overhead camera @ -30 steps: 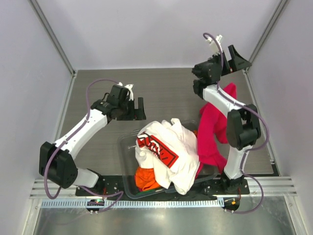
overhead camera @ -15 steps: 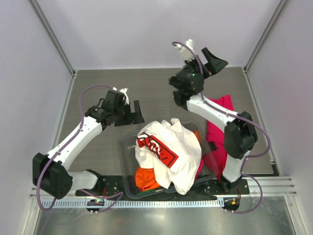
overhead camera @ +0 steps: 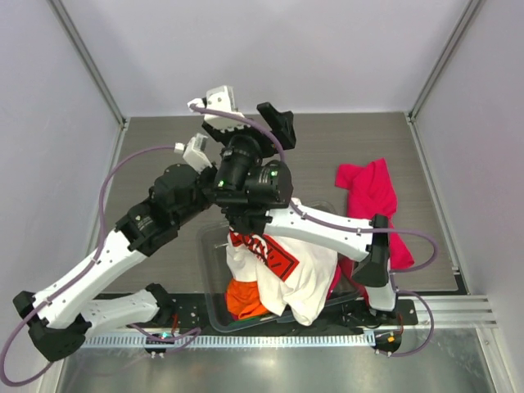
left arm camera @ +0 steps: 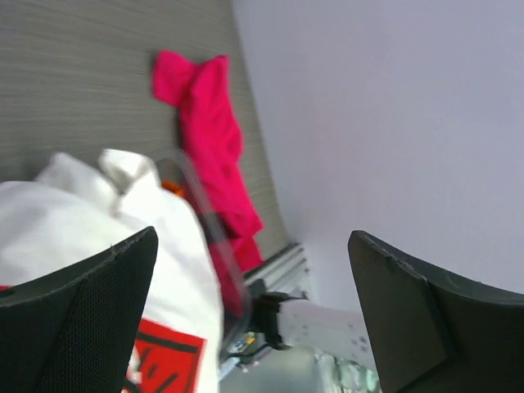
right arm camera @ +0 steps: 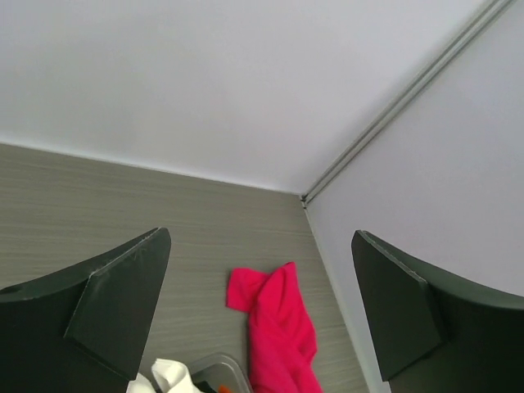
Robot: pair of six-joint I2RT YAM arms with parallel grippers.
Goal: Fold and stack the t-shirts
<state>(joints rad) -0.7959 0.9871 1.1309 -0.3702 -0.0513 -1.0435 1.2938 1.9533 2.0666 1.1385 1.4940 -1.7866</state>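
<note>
Big change from half a second back: both arms have swung up toward the overhead camera and now bunch over the middle, hiding the far side of the bin (left arm camera: 205, 214). The magenta t-shirt (overhead camera: 372, 192), which was draped up against the right arm a second ago, now lies rumpled on the right of the table (overhead camera: 164, 139), its lower end trailing to the bin's right side.

The white t-shirt (overhead camera: 299, 278) with the red-and-black print hasn't moved. It's a soft heap spilling over the clear plastic bin, with the orange t-shirt (overhead camera: 241, 299) bunched under its near-left edge.

The left gripper (left arm camera: 252, 237) and the right gripper (right arm camera: 260, 236) both have their fingers spread wide, with nothing in them.

We see bare grey woodgrain along the far edge and on the left, bounded by pale walls.
</note>
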